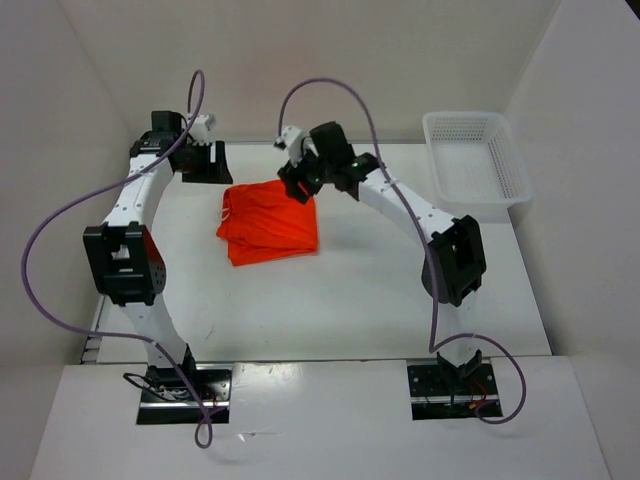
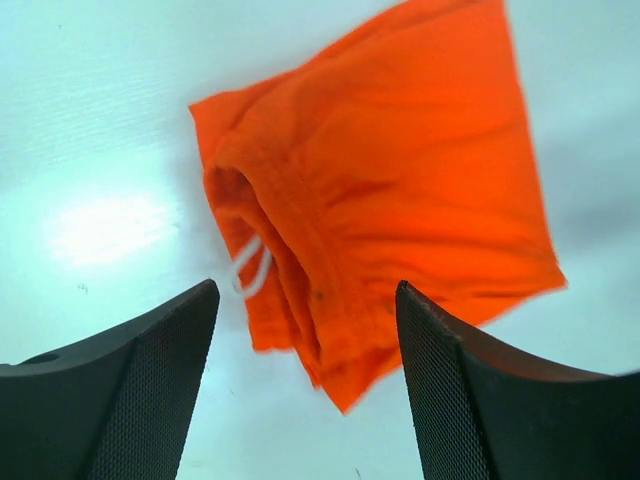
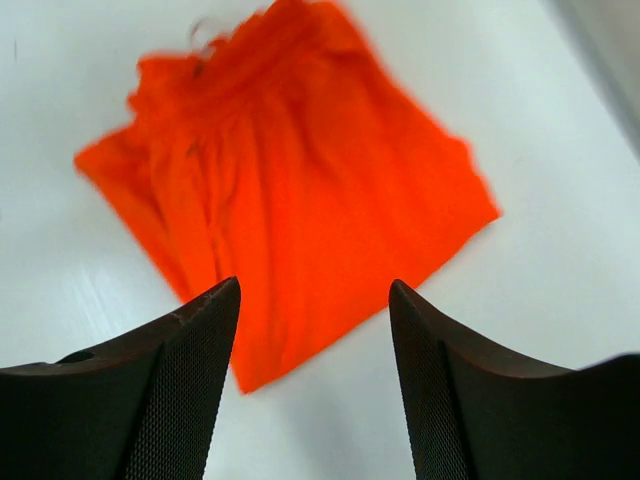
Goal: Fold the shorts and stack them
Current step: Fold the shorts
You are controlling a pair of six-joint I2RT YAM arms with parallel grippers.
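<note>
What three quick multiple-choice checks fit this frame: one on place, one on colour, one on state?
1. Where is the basket?
A. At the far right of the table
B. Between the arm bases
C. At the near left corner

2. What colour are the shorts?
A. Blue
B. Orange
C. Grey

3. How are the left gripper and the right gripper?
A. Both open, holding nothing
B. Left shut on the shorts
C. Both shut on the shorts

Key:
1 A: the top view shows it at the table's far right edge.
2 B: all three views show bright orange cloth.
3 A: each wrist view shows spread fingers, with the shorts lying on the table beyond them.
</note>
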